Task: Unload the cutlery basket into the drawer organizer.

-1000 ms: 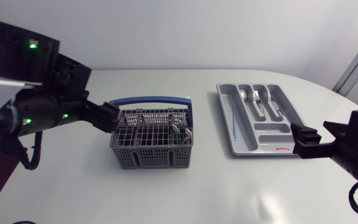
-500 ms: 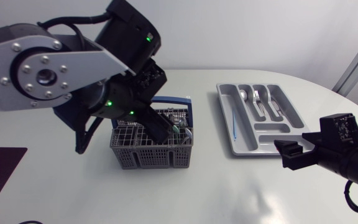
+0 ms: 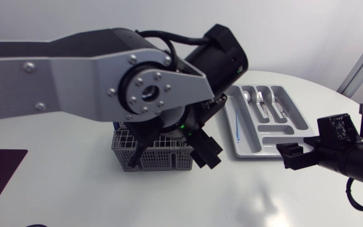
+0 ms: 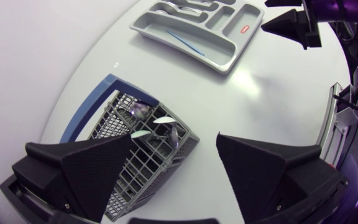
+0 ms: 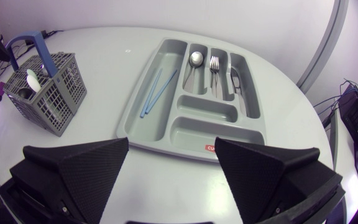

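The grey wire cutlery basket (image 4: 143, 163) with a blue handle (image 4: 92, 115) holds some cutlery and white-handled pieces (image 4: 151, 121). My left gripper (image 4: 174, 140) hangs open above the basket's corner, gripping nothing. From above, my left arm covers most of the basket (image 3: 156, 161), and the left gripper (image 3: 205, 151) shows at its right end. The grey drawer organizer (image 5: 207, 111) holds a spoon (image 5: 193, 62), a fork (image 5: 214, 68) and two blue sticks (image 5: 157, 90). My right gripper (image 5: 171, 142) is open and empty, short of the organizer's near edge (image 3: 276, 131).
Bare white table lies between basket and organizer and in front of both. The table's rounded edge runs close behind the organizer (image 4: 229, 31). My right gripper (image 4: 291, 25) shows beyond the organizer in the left wrist view.
My left arm has swung from the left side up and over the basket, now hiding most of it. My right gripper has shifted slightly left. Both grippers stayed open.
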